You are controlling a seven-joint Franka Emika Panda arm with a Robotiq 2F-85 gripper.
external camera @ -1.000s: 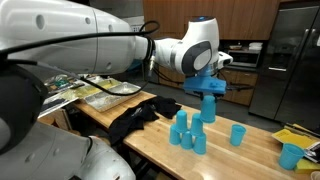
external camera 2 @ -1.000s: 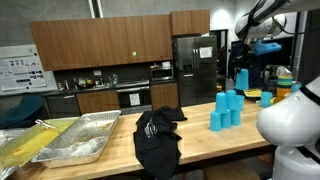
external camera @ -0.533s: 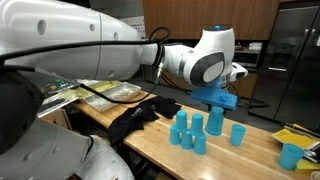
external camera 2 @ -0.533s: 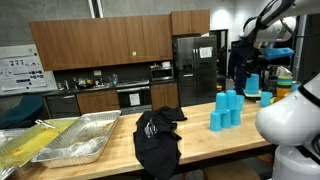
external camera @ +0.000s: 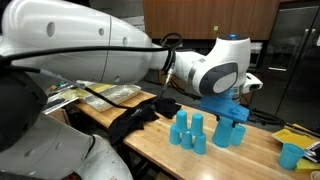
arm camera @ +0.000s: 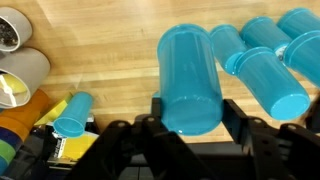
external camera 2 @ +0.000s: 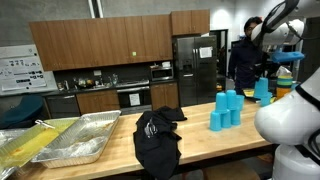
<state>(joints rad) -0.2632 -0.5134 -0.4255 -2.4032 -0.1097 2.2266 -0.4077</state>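
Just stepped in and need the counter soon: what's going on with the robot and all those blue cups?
The robot arm's gripper is shut on one blue cup, holding it beside a cluster of other blue cups on the wooden table. A black cloth lies farther along the table. The held cup does not touch the table.

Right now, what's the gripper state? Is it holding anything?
Gripper: closed on a blue cup, gripped between both fingers.
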